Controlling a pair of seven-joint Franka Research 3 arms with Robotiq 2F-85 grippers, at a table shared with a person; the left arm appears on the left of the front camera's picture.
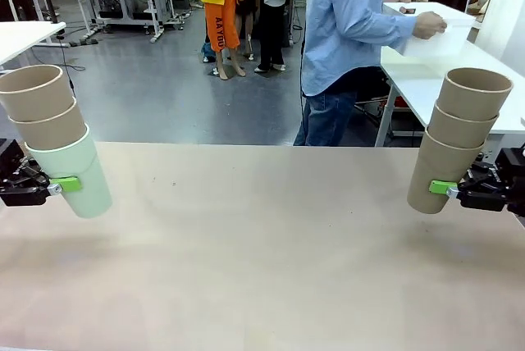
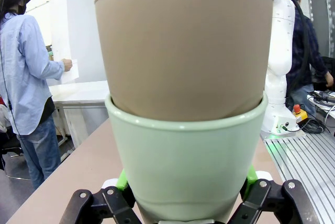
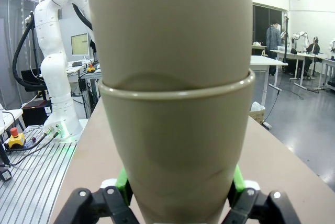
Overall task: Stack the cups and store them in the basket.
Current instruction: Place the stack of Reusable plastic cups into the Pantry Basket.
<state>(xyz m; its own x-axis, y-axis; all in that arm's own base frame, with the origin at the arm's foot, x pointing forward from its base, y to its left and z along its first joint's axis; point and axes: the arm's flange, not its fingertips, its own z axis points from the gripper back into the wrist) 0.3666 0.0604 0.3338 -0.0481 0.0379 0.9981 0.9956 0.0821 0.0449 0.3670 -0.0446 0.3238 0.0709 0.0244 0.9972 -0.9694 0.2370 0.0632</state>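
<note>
Tan stack (image 1: 459, 134) and mint-bottomed stack (image 1: 61, 146)
Likely light, stiff, slick; left gripper (image 1: 70, 184) and right gripper (image 1: 443, 189) clenched their bottom cups low.

At the left, 2 tan cups (image 1: 39, 105) nest in a mint green cup (image 1: 82, 177), the stack tilted leftward above the tabletop (image 1: 262, 252); at the right, 3 tan cups (image 1: 455, 142), nested, lean rightward, and the white basket (image 1: 455, 37) sits on the far table (image 1: 426, 80).

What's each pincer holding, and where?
Left pincer: pale mint green tapered cup, lower wall, two tan cups nested inside. Right pincer: bottom tan cup of three, lower wall.
</note>
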